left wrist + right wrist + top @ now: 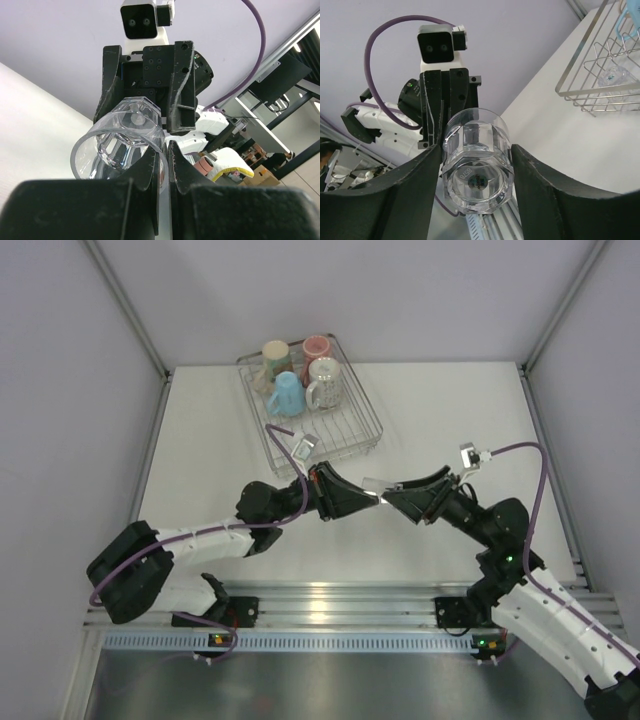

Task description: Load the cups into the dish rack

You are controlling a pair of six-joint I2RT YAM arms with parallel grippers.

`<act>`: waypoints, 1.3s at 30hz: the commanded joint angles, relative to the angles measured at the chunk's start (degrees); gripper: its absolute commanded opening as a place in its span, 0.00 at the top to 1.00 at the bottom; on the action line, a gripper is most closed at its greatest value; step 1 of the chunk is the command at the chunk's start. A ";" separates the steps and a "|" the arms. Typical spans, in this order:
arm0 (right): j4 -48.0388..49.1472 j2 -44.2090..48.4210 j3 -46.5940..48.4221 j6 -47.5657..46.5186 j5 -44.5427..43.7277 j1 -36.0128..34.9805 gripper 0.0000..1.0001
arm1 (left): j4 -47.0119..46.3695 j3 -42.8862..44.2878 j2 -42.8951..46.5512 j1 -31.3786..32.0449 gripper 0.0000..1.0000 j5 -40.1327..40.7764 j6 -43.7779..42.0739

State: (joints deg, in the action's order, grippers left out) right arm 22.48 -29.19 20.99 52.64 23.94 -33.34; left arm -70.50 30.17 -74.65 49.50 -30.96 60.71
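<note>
The left gripper (164,156) pinches the rim of the glass tumbler (477,161); the right gripper (476,150) is closing on its base sides

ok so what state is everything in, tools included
clear tumbler: airborne, sideways between both tools
left tool: shut on its rim
right tool: closing on its base
dish rack: partly loaded
tan cup: in rack
pink cup: in rack
blue cup: in rack
pale mug: in rack
</note>
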 commanded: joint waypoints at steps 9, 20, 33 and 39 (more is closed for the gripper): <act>1.61 1.15 -0.43 0.44 -1.61 -1.37 0.62 | -8.78 1.90 -1.72 0.43 0.98 1.26 -1.47; -4.19 3.26 2.47 -1.22 -6.19 -1.37 1.00 | -8.78 -0.37 -2.52 0.43 0.39 2.66 -2.26; -28.96 -10.24 26.07 -15.89 -20.32 -1.37 1.00 | 11.42 -2.85 5.89 -0.72 0.02 5.55 -8.99; -35.49 -27.37 40.68 -24.93 -21.75 -1.29 1.00 | 40.13 1.55 17.42 -0.72 0.02 15.73 -23.50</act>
State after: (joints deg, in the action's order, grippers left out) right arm -9.23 -49.91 55.75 34.98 4.78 -33.74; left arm -46.65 27.62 -61.91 48.95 -21.89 47.44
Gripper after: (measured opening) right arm 0.515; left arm 0.983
